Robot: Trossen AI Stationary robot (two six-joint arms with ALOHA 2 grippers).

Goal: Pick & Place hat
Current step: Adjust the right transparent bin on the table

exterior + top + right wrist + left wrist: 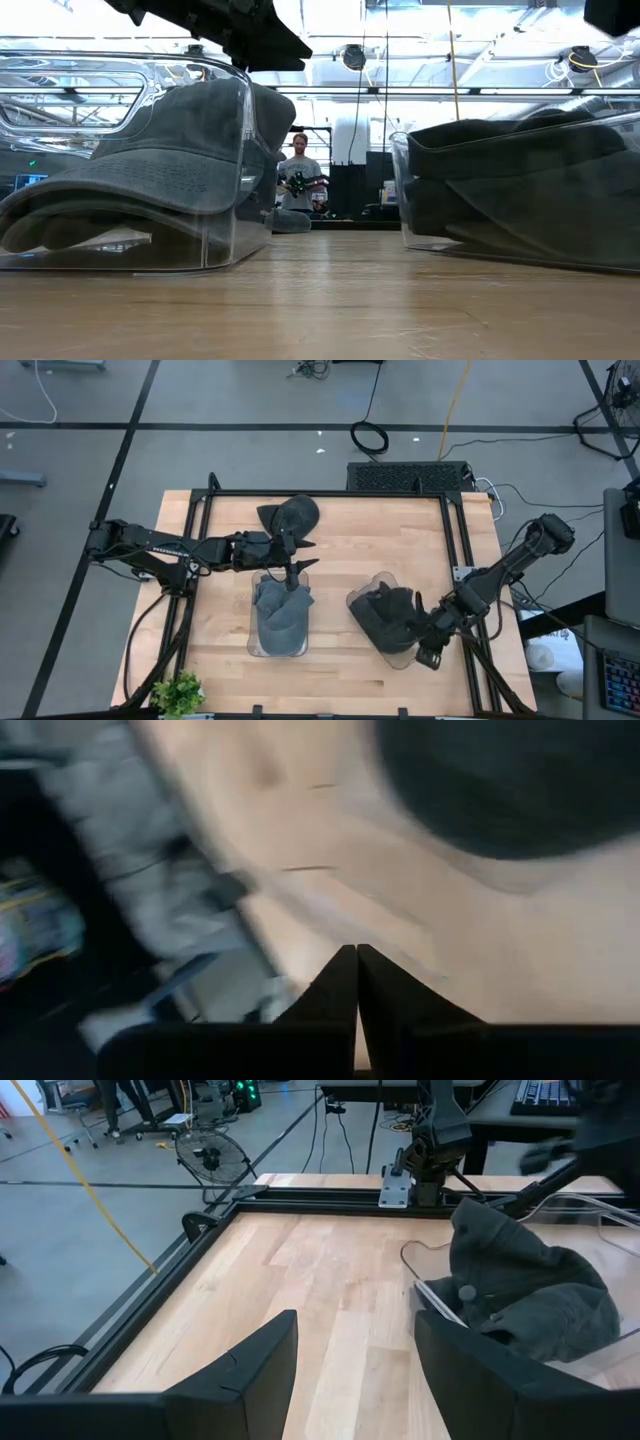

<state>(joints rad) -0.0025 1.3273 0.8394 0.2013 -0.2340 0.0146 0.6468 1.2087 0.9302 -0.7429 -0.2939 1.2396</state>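
Two clear bins stand on the wooden table. The left bin (277,645) holds a grey cap (281,610), whose brim lies low in the bin (150,170). The right bin (400,658) holds a dark cap (385,615), which also shows in the left wrist view (530,1290). A third dark cap (291,515) lies on the table toward the far edge. My left gripper (298,568) hovers open above the left bin's far end, its fingers (355,1320) apart over bare wood. My right gripper (432,652) is shut (357,955) beside the right bin's near right corner.
A black frame (330,493) runs around the table's far and side edges. A small green plant (180,695) sits at the near left corner. Bare wood (335,570) lies between the bins. A person (300,170) stands in the room beyond the table.
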